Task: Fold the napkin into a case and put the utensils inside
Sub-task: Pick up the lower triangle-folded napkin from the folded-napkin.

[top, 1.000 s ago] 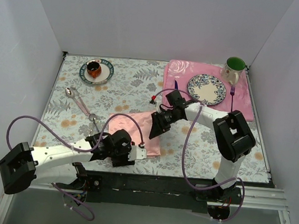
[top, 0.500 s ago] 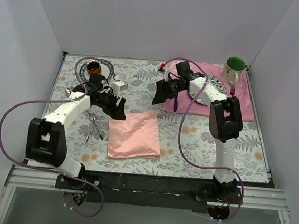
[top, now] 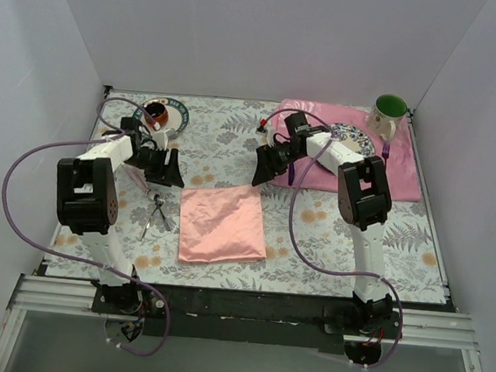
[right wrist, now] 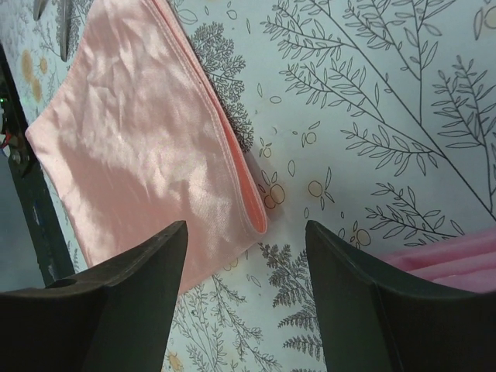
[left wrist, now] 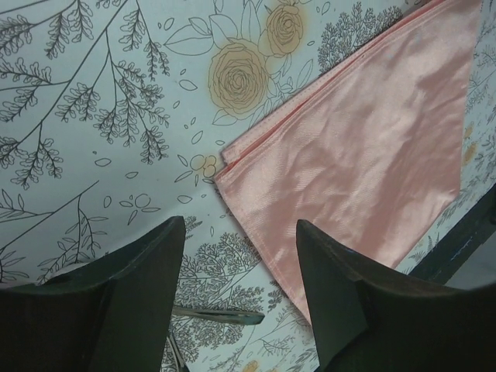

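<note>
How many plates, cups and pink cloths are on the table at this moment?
Plates: 2, the saucer and the floral plate
Cups: 2, the brown cup and the green mug
Pink cloths: 2, the napkin and the placemat
Total: 6

A robotics lab cell staged as a dining table: 3 bare white walls (top: 245, 36) box in a floral tablecloth (top: 226, 140), 2 cabled arms (left arm (top: 85, 192), right arm (top: 365, 197)) are bolted to a metal rail (top: 427, 331), and a mug (top: 389, 112) and placemat (top: 407, 179) are laid out.
</note>
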Controlling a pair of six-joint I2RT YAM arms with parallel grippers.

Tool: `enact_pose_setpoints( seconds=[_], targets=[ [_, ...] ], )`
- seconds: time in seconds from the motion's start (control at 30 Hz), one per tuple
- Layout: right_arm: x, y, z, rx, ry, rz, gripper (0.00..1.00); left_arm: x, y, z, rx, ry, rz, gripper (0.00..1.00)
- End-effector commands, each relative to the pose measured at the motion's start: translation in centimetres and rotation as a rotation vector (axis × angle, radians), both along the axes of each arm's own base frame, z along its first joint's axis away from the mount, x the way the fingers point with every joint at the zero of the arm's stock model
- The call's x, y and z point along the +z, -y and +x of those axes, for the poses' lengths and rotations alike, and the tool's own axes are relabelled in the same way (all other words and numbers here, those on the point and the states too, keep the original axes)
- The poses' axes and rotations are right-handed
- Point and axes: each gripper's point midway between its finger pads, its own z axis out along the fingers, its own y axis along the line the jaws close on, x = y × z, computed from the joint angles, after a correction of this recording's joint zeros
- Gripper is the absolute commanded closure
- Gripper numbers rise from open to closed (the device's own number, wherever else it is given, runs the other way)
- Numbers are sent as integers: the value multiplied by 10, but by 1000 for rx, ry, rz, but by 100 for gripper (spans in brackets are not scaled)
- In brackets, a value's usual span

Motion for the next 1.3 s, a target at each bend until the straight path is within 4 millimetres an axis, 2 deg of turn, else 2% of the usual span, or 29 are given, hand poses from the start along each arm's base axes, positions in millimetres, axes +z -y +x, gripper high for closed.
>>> enact_pose_setpoints(
  seconds=[0.0, 0.1, 0.23, 0.27, 0.33, 0.37, 0.43, 0.63, 0.67, 0.73, 0.83, 0.97, 1.07, 1.1, 1.27],
  targets=[
    [-5, -7, -6, 26, -53, 43, 32, 2, 2, 11, -10, 19, 4, 42],
    [-9, -9, -10, 36, -78, 50, 37, -3, 1, 13, 2, 8, 11, 42],
    [-16, -6, -16, 52, -100, 48, 55, -8, 3, 13, 6, -12, 12, 42],
    [-18, -6, -18, 58, -103, 51, 65, -10, 3, 12, 5, -17, 13, 42],
    [-20, -4, -19, 70, -96, 49, 79, -15, 5, 10, 2, -35, 32, 42],
    [-23, -3, -20, 69, -98, 42, 89, -20, 6, 10, 11, -52, 37, 44],
    [-30, 0, -19, 61, -98, 16, 97, -23, 8, 11, 7, -51, 49, 44],
    [-37, 2, -22, 73, -103, -5, 99, -36, 20, 8, 4, -83, 73, 48],
    [-38, 2, -23, 73, -103, -7, 99, -37, 32, 4, -22, -93, 73, 49],
    [-39, 4, -25, 71, -101, -12, 99, -40, 36, 3, -12, -120, 53, 51],
    [-42, 5, -26, 65, -98, -14, 99, -35, 46, 3, -16, -130, -11, 56],
    [-44, 5, -27, 65, -102, -19, 99, -20, 57, 4, -58, -76, -72, 58],
    [-43, 5, -26, 65, -98, -19, 99, -7, 67, -4, -124, -30, -113, 59],
    [-43, 4, -25, 63, -96, -19, 99, -2, 76, -9, -159, -24, -144, 59],
    [-43, 4, -23, 58, -96, -19, 99, 10, 97, -29, -279, 26, -156, 58]
  ],
)
